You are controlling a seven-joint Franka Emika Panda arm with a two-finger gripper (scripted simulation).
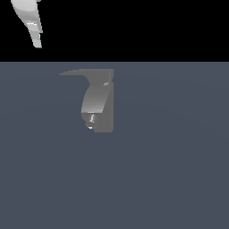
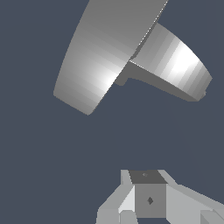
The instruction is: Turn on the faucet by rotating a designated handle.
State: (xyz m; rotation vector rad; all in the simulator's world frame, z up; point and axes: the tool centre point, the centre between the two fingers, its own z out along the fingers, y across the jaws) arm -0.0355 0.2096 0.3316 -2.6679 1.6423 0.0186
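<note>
The faucet (image 1: pixel 97 102) is a small grey fixture with a curved shiny front, a darker blocky back and a tiny bright nozzle (image 1: pixel 91 119). The handle (image 1: pixel 78 72) is a thin dark lever joined to the faucet's top. It tapers to a point toward the exterior view's left. My gripper (image 1: pixel 37 43) hangs well apart from it, high at the exterior view's left, touching nothing. In the wrist view the faucet (image 2: pixel 105 57) looms as large grey curved surfaces, and I cannot pick out the handle there. The gripper (image 2: pixel 144 177) shows no gap between its fingers and holds nothing.
A flat blue-grey floor (image 1: pixel 170 170) surrounds the faucet on all sides. A white arm segment (image 1: pixel 27 13) enters from the exterior view's upper left, against a black background.
</note>
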